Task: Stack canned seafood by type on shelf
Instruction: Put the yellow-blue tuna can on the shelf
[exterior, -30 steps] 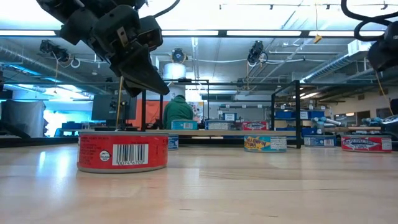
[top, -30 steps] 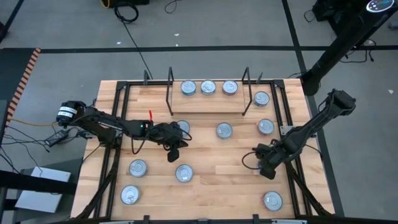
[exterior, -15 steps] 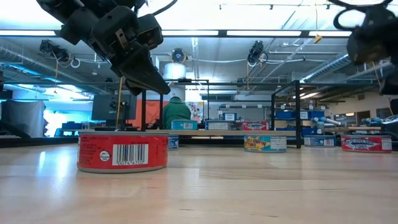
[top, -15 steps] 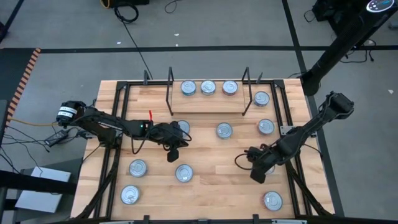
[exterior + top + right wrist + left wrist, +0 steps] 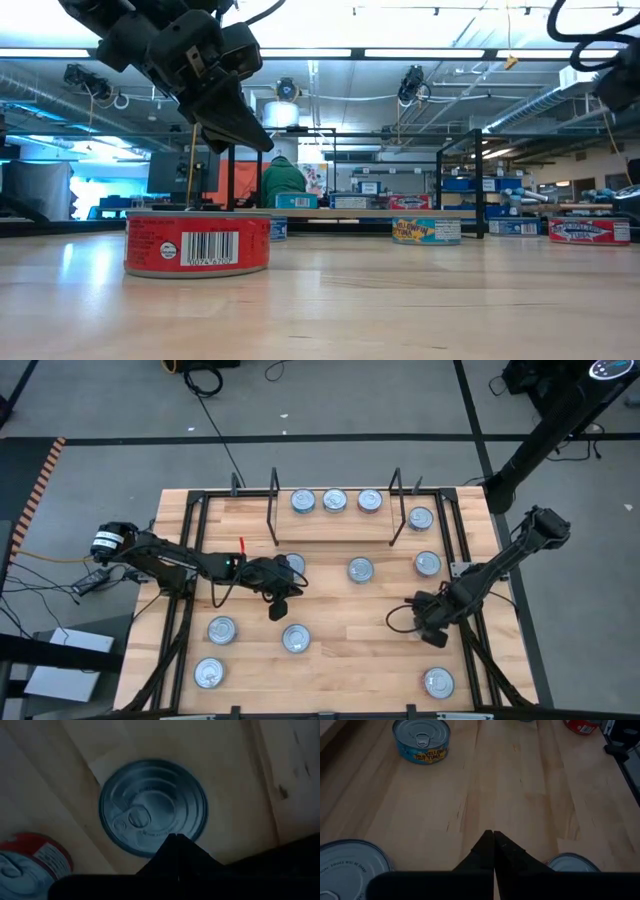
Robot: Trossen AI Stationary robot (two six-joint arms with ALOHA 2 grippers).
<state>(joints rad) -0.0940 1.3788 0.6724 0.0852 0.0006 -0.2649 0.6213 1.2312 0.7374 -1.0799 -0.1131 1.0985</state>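
So the worktop (image 5: 330, 615) is a big light wooden slab, and the shelf (image 5: 333, 520) is the section at the far edge between two black wire uprights. Three tins (image 5: 334, 501) already sit in a row in there, lids up, none stacked on another. The rest of the canned seafood is scattered loose over the boards, so by my read the job is barely started.

What changed: the right arm swung in toward the middle of the worktop half a second ago and is now back out near the right edge, about where it was a second ago. The left arm hasn't budged over that same second. No tin has moved either, so that swing did nothing for the task. Looks like repositioning to me, not a pick.

Right pincer (image 5: 428, 626) is closed and empty. Its wrist view looks straight down on a silver-lidded tin (image 5: 153, 806) just beyond the closed tips, apart from them, with a red-labelled tin (image 5: 31, 863) off to one side.

Left pincer (image 5: 281, 605) is also shut tight on nothing, hovering mid-worktop. A yellowfin tuna tin (image 5: 421, 740) with a blue label lies well ahead of its tips, and parts of two more lids show on either side of the fingers. From the low view a red tin (image 5: 197, 243) sits below it, not touching.

Either one needs to open up before it can grab anything.
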